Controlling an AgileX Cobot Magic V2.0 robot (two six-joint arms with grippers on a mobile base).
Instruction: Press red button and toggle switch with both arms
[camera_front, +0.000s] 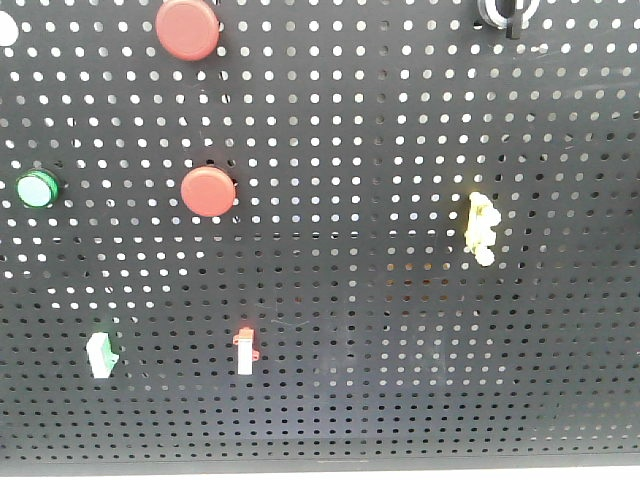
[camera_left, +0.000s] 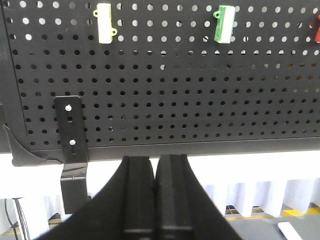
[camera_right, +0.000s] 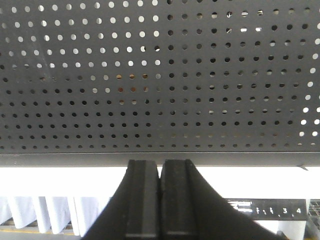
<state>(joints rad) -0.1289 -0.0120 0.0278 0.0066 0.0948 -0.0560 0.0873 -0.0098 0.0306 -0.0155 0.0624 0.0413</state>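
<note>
Progress: seemingly nothing pressed yet | left gripper (camera_left: 155, 160) and right gripper (camera_right: 160, 163) both pinched together, empty, aimed at pegboard (camera_front: 400, 120) bottom edge | toggle switch (camera_front: 103, 355) at 8 o'clock, lower red button (camera_front: 208, 191) at 10 o'clock, both untouched | both presses remain

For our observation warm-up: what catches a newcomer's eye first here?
On the black pegboard, the upper red button at top left and the lower red button beneath it stand out. A yellow knobbly piece sits right of centre. The left hand and right hand, both shut, fill their wrist views' lower edge.
</note>
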